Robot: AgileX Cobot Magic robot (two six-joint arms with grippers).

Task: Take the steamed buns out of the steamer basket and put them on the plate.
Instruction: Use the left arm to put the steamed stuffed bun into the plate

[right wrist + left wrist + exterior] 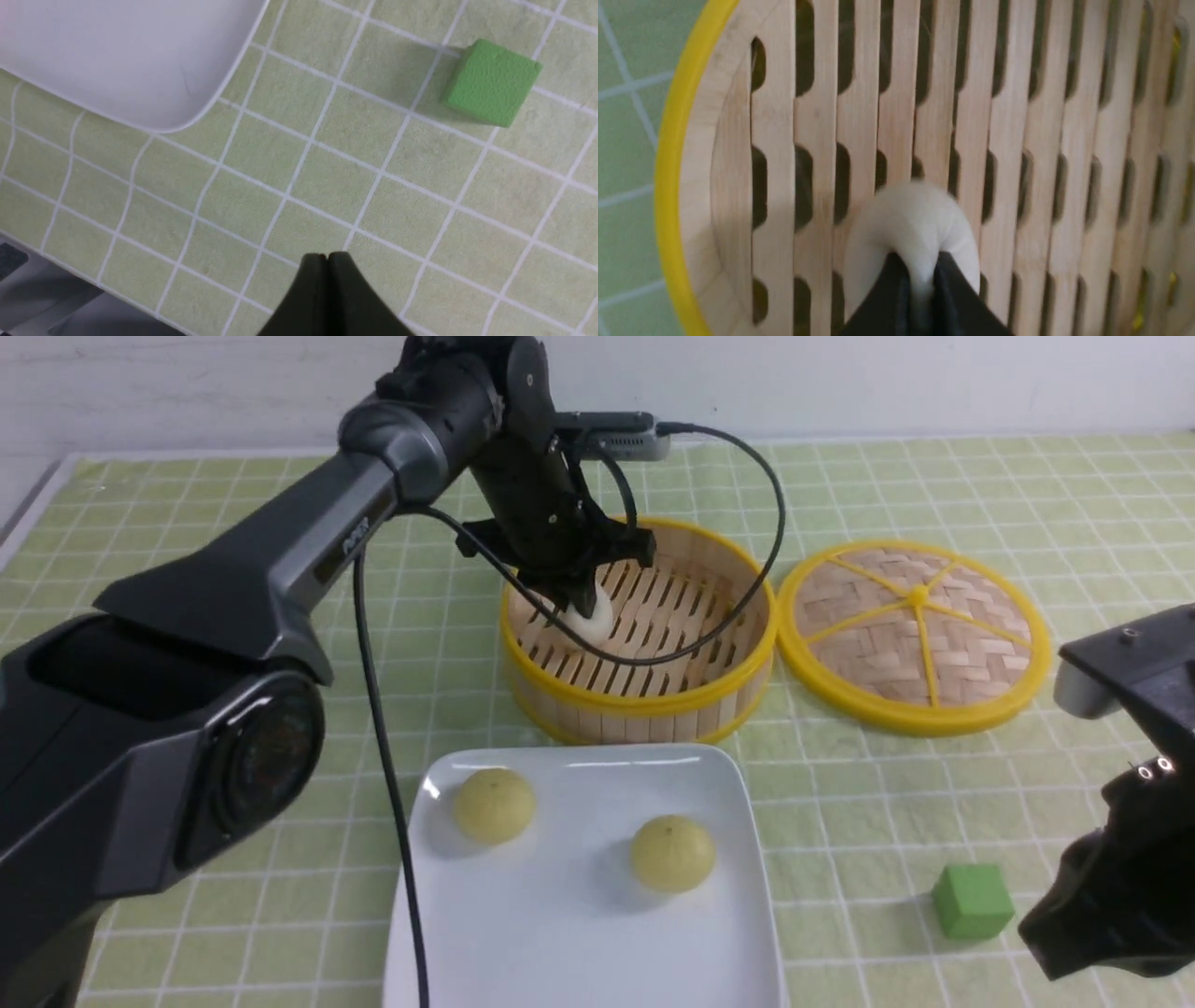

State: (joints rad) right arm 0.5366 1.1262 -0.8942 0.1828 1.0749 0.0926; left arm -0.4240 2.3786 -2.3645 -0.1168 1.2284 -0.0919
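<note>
The bamboo steamer basket [653,705] stands at mid-table; its slatted floor [1017,116] fills the left wrist view. My left gripper [581,609] reaches into the basket's left side and is shut on an off-white steamed bun [597,616], squeezing it between the fingers [920,275]; the bun [910,219] is at or just above the floor. Two pale yellow buns [494,805] [673,853] lie on the white square plate [579,933] in front of the basket. My right gripper [326,257] is shut and empty above the cloth, right of the plate's corner [140,70].
The flat woven lid [915,635] lies right of the basket. A green cube [973,900] sits on the green checked cloth at the front right, and it also shows in the right wrist view [493,83]. The left arm's cable [392,784] hangs across the plate's left edge.
</note>
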